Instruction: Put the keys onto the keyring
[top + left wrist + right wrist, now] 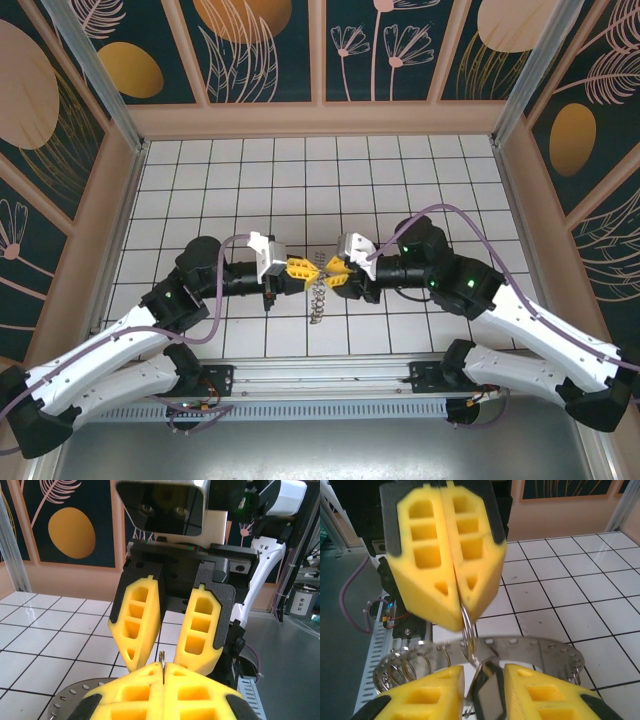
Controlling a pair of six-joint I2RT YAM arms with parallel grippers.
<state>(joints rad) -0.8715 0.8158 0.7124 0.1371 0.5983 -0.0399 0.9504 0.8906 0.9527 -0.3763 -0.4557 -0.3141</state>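
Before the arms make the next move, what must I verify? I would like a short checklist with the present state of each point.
1. Left gripper shut on the keyring: ok.
2. Right gripper jaws apart: ok.
3. Key lies between the right fingers: ok.
4. Key already threaded on the keyring: cannot tell, the meeting point is blurred.
5. Both grippers face each other tip to tip above the table: ok.
6. Hanging chain clear of the table: cannot tell.
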